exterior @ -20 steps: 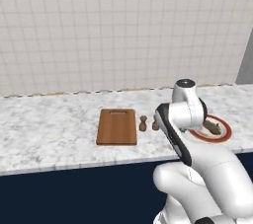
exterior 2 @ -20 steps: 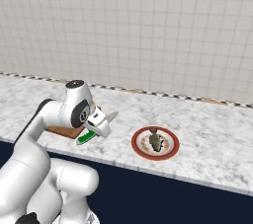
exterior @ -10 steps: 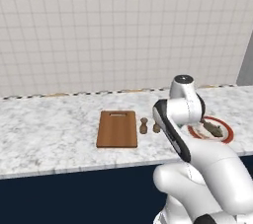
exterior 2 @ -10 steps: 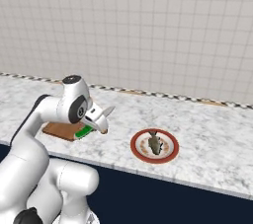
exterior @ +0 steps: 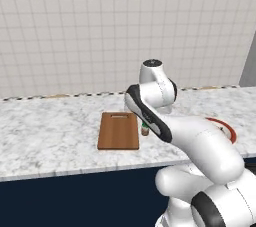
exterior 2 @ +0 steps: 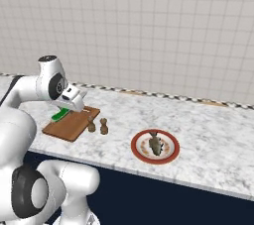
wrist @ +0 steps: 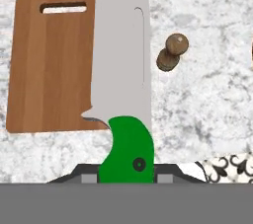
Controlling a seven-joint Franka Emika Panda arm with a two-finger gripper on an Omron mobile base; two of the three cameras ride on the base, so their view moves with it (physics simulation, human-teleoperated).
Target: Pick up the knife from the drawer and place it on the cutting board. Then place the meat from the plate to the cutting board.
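Note:
The knife (wrist: 121, 60), green-handled with a broad grey blade, hangs above the counter with my gripper (wrist: 127, 177) shut on its handle. Its blade lies over the right edge of the reddish-brown cutting board (wrist: 49, 65). In the right base view my gripper (exterior 2: 63, 112) holds the knife (exterior 2: 60, 116) just above the cutting board (exterior 2: 72, 126). The meat (exterior 2: 155, 144), a grey-brown fish, rests on the red-rimmed plate (exterior 2: 135, 145) to the right. From the left base view my arm covers the hand; the cutting board (exterior: 118, 130) and part of the plate (exterior: 229, 132) show. The drawer is out of view.
Two small brown shakers (exterior 2: 97, 126) stand between the board and the plate, close to the board's right edge; one shows right of the blade. A tiled wall backs the marble counter (exterior 2: 208, 135). The navy cabinet front runs below its edge.
My arm has swung left and away from the counter's front edge, carrying the knife from beside the board to over it. Plate, meat and shakers have not moved.

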